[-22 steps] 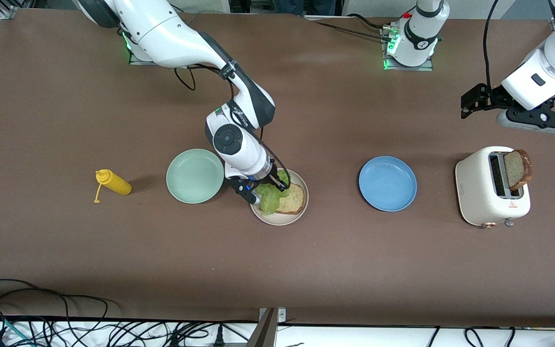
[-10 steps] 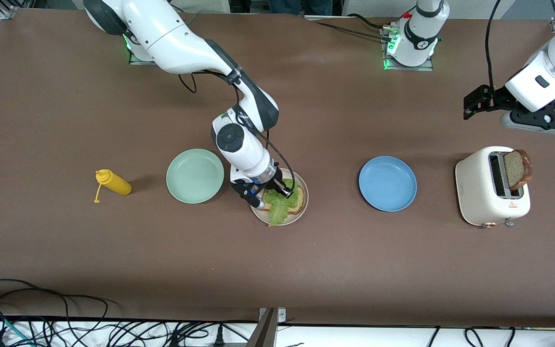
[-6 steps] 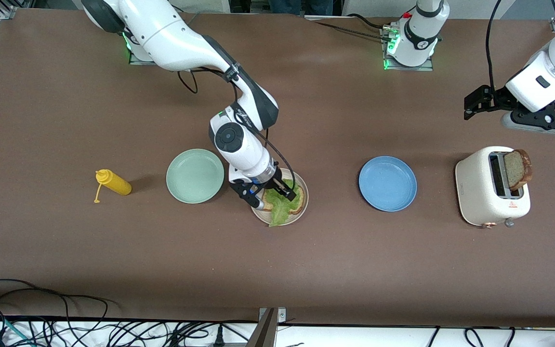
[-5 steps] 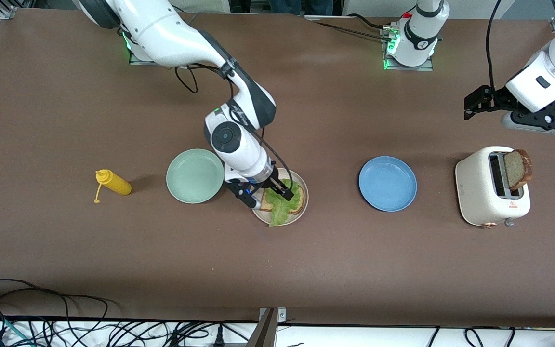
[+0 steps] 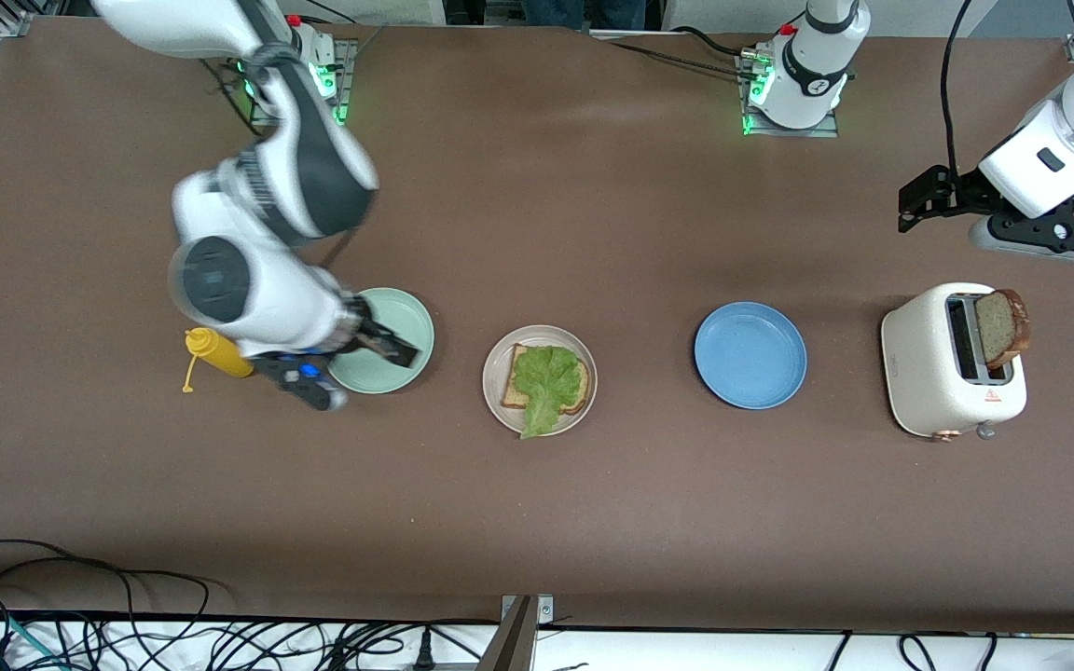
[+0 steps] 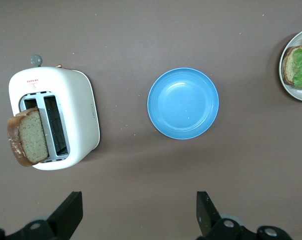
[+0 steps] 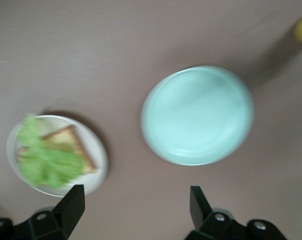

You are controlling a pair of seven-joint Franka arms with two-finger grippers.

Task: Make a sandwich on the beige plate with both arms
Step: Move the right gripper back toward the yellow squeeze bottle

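The beige plate lies mid-table with one tan bread slice on it and a ruffled green lettuce leaf spread over the slice. My right gripper hangs open and empty over the edge of the mint-green plate; its wrist view shows the beige plate, lettuce and bread off to one side of the right gripper. A second bread slice sticks out of the toaster. My left gripper waits open over bare table near the toaster.
A white toaster stands at the left arm's end. A blue plate lies between toaster and beige plate. The mint-green plate and a yellow squeeze bottle lie toward the right arm's end.
The right gripper opened, left the lettuce on the bread, and swung quickly away to the mint-green plate. The left arm has stayed still.
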